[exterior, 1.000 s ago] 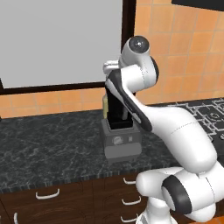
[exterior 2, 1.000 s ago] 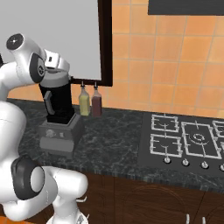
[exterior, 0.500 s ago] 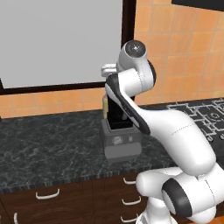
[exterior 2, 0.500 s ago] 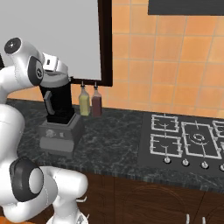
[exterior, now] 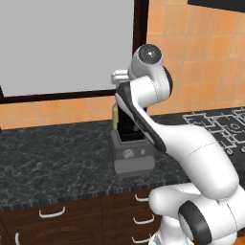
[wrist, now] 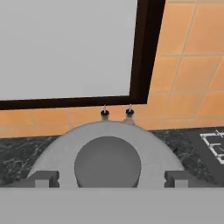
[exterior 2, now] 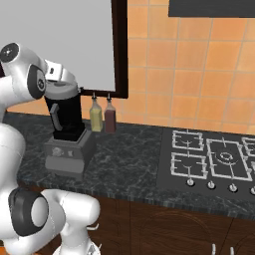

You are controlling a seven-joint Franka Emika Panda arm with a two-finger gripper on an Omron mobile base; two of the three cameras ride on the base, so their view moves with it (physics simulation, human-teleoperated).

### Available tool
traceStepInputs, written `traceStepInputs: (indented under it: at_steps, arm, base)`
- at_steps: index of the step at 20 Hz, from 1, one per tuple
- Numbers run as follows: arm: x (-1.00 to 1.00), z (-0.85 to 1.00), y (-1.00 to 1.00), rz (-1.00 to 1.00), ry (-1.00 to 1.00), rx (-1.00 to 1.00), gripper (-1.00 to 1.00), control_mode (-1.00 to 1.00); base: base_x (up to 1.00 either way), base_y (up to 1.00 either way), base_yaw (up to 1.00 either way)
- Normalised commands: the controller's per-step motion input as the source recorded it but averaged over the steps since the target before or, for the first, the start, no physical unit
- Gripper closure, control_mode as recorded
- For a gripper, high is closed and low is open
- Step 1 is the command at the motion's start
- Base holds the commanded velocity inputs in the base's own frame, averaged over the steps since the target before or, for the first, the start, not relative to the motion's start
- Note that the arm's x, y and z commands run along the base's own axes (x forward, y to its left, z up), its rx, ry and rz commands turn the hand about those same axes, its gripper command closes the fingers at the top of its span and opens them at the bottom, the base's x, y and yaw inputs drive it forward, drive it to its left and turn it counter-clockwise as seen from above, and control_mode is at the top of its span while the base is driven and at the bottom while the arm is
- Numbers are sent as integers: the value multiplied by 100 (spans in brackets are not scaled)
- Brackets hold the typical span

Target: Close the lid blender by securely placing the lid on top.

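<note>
The blender stands on the dark counter, a black jar (exterior 2: 67, 117) on a grey boxy base (exterior 2: 67, 152) with a dial. From the left base camera the jar (exterior: 128, 125) is partly hidden behind my arm, above the base (exterior: 134, 157). The grey lid (exterior 2: 64, 91) lies on the jar's mouth. In the hand view the lid (wrist: 52, 157) spreads out directly below, its raised knob (wrist: 107, 164) in the centre. My gripper (wrist: 109, 178) hovers right over it, open. Its fingertips (wrist: 41, 178) stand well apart on either side of the knob, with gaps to it.
Two small bottles (exterior 2: 95, 115) (exterior 2: 110, 117) stand against the wall just right of the blender, under a dark-framed window (exterior 2: 119, 50). A gas hob (exterior 2: 209, 159) lies further right. Drawers (exterior: 52, 213) run below the counter's front edge.
My upper arm has swung slightly to the left. The hand stays above the jar, and the lid rests on it throughout.
</note>
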Motion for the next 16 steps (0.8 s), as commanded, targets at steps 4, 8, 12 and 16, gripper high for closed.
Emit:
traceStepInputs:
  at_steps: [4, 8, 12, 16]
  arm:
    - [-41, 32, -1, 0, -12, 0, -100, -100]
    - [-70, 25, -28, -1, -14, 1, -100, -100]
    - [-94, 3, -100, -9, -13, 16, -100, -100]
    - [-76, 0, -98, -16, -7, 15, -100, -100]
  base:
    - [0, 0, 0]
    - [0, 0, 0]
    - [0, 0, 0]
    - [0, 0, 0]
